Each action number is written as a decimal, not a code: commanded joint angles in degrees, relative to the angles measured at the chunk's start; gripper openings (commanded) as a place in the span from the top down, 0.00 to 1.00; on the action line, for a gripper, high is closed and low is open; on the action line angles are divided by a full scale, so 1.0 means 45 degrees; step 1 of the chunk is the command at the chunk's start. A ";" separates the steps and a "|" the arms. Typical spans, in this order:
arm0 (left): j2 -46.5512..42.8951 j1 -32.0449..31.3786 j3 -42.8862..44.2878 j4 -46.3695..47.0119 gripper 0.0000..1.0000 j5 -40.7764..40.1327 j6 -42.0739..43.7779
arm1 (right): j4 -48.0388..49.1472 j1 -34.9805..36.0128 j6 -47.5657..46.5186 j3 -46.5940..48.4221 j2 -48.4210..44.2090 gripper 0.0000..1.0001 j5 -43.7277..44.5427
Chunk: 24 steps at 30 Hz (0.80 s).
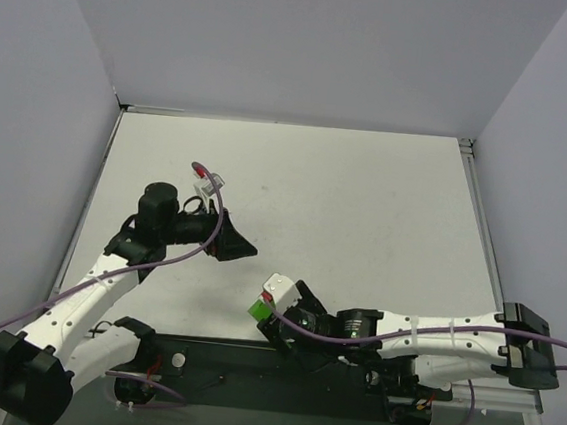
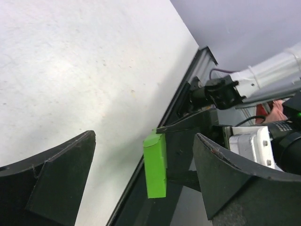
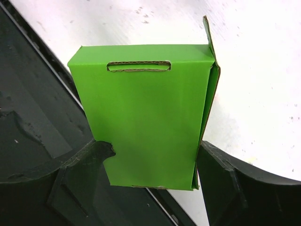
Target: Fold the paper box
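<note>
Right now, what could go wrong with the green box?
The right gripper pinches the paper box only at one end, so the thin card could squash or slip out. The box hangs by the near edge of the table, over the white top, and might drop there. The left gripper is open and apart, so nothing else steadies it.

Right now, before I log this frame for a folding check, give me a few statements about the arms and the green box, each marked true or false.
1. The right gripper holds the paper box between its fingers. True.
2. The left gripper is shut on the box too. False: it is open, empty and apart from the box.
3. A narrow slot is cut near one end of the box's broad face. True.
4. The box is at the far edge of the table. False: it is at the near edge.
</note>
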 commanded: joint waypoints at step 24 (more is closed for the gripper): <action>-0.0601 -0.1540 -0.1226 0.5616 0.06 0.2867 -0.0058 | 0.8039 -1.0740 0.3410 -0.2916 -0.3111 0.98 -1.9170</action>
